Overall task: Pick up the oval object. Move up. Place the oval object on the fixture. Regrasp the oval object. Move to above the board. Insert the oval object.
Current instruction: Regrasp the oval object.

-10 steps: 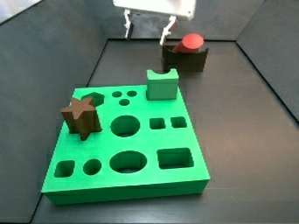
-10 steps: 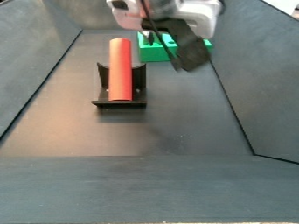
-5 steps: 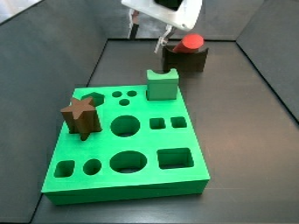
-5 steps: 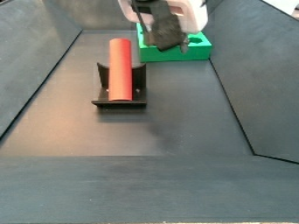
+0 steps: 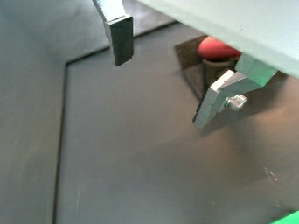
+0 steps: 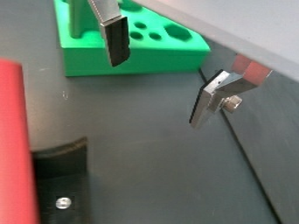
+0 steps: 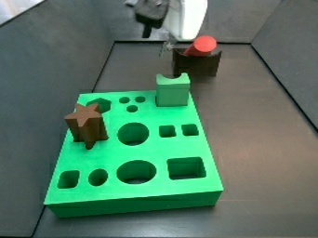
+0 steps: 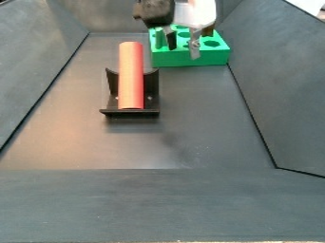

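A dark grey, matte floor fills the enclosure, meeting sloped dark walls along black seams in both side views. The gripper hangs over the far end. Soft, even light leaves faint sheen on the floor

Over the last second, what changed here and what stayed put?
The gripper turned about its wrist above the floor near the fixture; it is open and empty in both wrist views. The oval object stayed on the fixture, and the board and its pieces did not move.
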